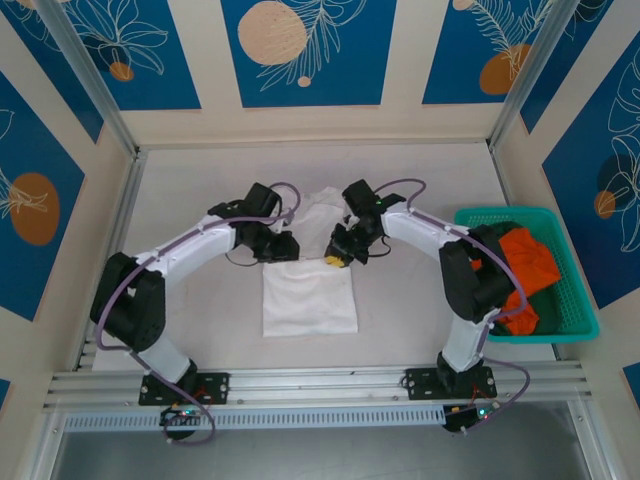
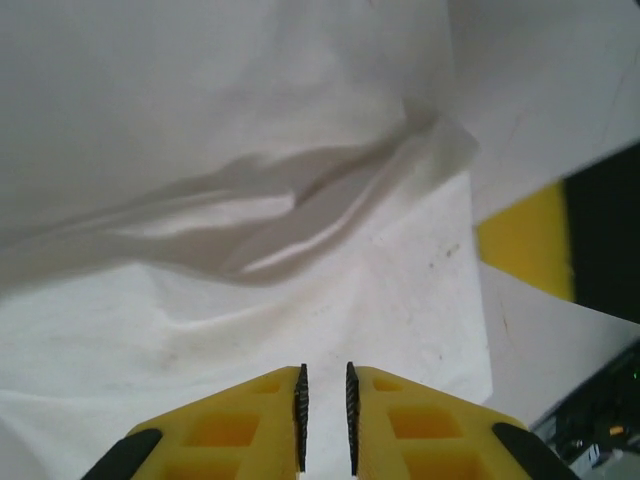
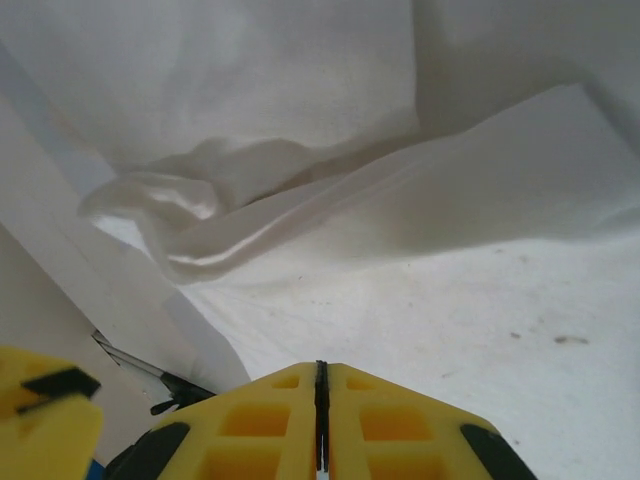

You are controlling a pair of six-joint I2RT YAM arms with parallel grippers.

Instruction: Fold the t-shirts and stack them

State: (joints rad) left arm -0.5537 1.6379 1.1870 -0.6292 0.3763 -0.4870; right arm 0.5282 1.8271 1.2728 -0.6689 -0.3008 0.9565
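white shirt (image 1: pixel 310 295): lies mid-worktop (image 1: pixel 200 190), near part a flat square, far part bunched and spilling away past the 2 tools
left tool (image 1: pixel 283 247): at the far-left corner of the flat square; its wrist view (image 2: pixel 325 420) shows the jaws with a thin slit between them over white cloth, and I cannot tell if any cloth is nipped
right tool (image 1: pixel 338 258): at the far-right corner, near the left one; its wrist view (image 3: pixel 321 420) shows the jaws nearly closed, cloth running up to them, a grip on it not certain
fold: a raised ridge of loose cloth sits just ahead of both tools
risk 1: 1 tool may hold cloth and the other none, so a lift would drag 1 corner and skew the fold
risk 2: a pinch could take more than 1 layer, pulling the flat square open again
risk 3: the tools stand close together; moving inward could knock them into each other
risk 4: the loose ridge may be trapped in the fold as a crease, leaving a lumpy base for stacking
orange shirt (image 1: pixel 530 260): in the basket (image 1: pixel 500 213) on the right, well apart from the tools
green shirt (image 1: pixel 522 320): under the orange one in the basket, not yet folded
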